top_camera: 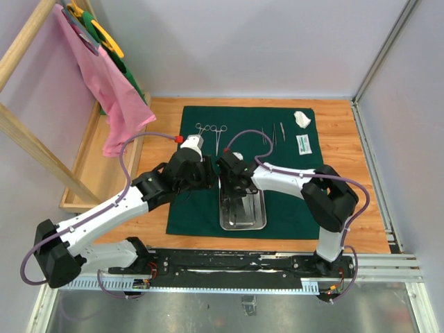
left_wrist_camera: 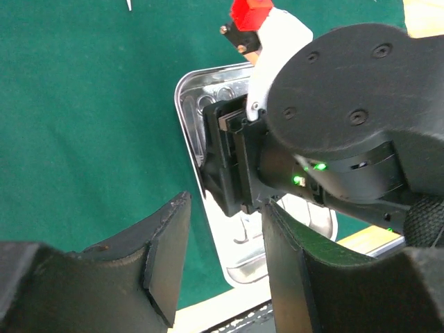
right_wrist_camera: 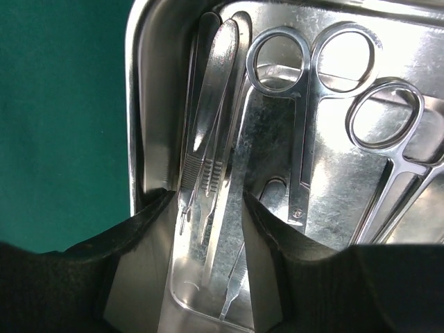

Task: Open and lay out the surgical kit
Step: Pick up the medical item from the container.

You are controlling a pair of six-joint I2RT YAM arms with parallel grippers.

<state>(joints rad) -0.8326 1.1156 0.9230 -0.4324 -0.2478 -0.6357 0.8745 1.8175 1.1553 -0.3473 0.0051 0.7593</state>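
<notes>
The right pincer (right_wrist_camera: 208, 208), parted, is straddling tweezers (right_wrist_camera: 222, 69) lying in the tray (right_wrist_camera: 139, 104) on the green cloth (top_camera: 284, 215) (slick, light, stiff: the ribbed shank is looking likeliest); the left pincer (left_wrist_camera: 225, 229) is gaping, empty.

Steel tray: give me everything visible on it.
The steel tray is a shiny rectangular pan with rounded corners and a raised rim. It lies flat on the green cloth, near the cloth's front edge, with its long side running away from the arms. Inside lie tweezers and ring-handled instruments. The right pincer reaches in, open, straddling the tweezers.
</notes>
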